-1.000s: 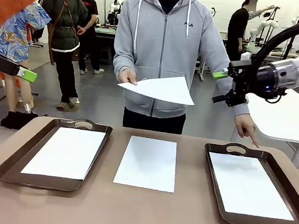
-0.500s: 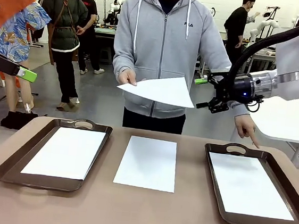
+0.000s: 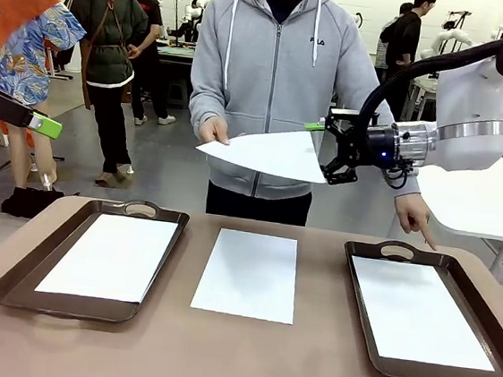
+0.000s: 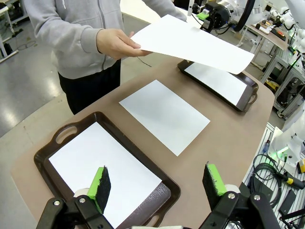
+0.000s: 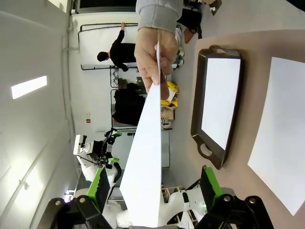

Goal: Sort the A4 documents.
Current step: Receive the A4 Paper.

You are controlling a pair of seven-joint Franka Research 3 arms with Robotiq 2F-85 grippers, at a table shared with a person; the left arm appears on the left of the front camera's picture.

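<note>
Three A4 documents lie on the table, two in trays, under the spread left gripper; beyond, the right gripper, jaws apart, brackets a person's held sheet, whose floppy edge could crumple if it closes off-line

The right arm, seen at 3 o'clock in the front view, is cased in smooth white shells and ringed by a silver band. Its black wrist section is lit by a small blue light, and a black cable is looped above it. The right gripper is built of black linkages tipped with green pads. On the left gripper, silver screws are set in the black finger joints, toward 6 o'clock. A grey zip hoodie with white drawstrings and a small chest logo is worn by the person over a dark top and dark trousers.
</note>
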